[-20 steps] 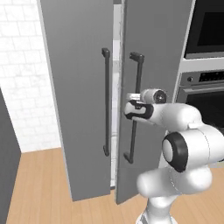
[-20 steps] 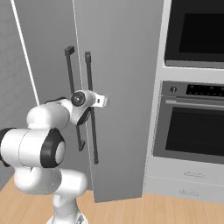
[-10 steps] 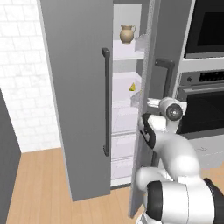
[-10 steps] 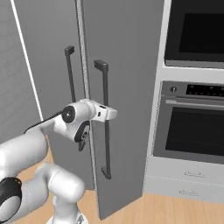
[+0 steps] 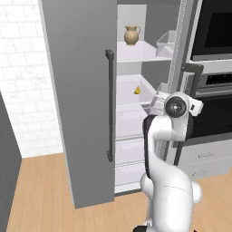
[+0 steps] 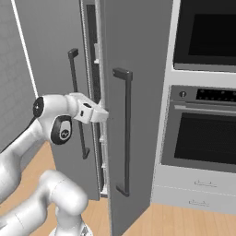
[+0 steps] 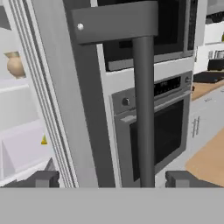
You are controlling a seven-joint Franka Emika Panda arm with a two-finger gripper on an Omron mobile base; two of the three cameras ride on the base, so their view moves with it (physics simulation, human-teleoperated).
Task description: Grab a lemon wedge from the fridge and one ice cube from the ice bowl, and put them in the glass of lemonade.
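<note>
The grey fridge (image 5: 81, 90) has its right door (image 6: 133, 55) swung wide open, baring the white shelves. The tiny yellow lemon wedge (image 5: 137, 90) lies on a middle shelf and is also in the hand view (image 7: 44, 140). My gripper (image 7: 112, 179) is open at the edge of the open door (image 6: 104, 115). The door's dark bar handle (image 7: 144, 109) stands beyond the spread fingertips (image 7: 41, 179), touching neither. In the left base view the hand (image 5: 158, 99) sits just right of the wedge's shelf. The ice bowl and the glass of lemonade are out of view.
A tan jug (image 5: 131, 35) stands on the upper shelf. The left fridge door (image 5: 109, 104) stays shut. A black wall oven (image 6: 207, 133) with drawers under it sits to the right of the fridge. The floor is wood.
The right fridge door has swung from slightly ajar to wide open, drawn by my arm, and the shelves, jug and lemon wedge came into view. The hand moved right and outward with the handle.
</note>
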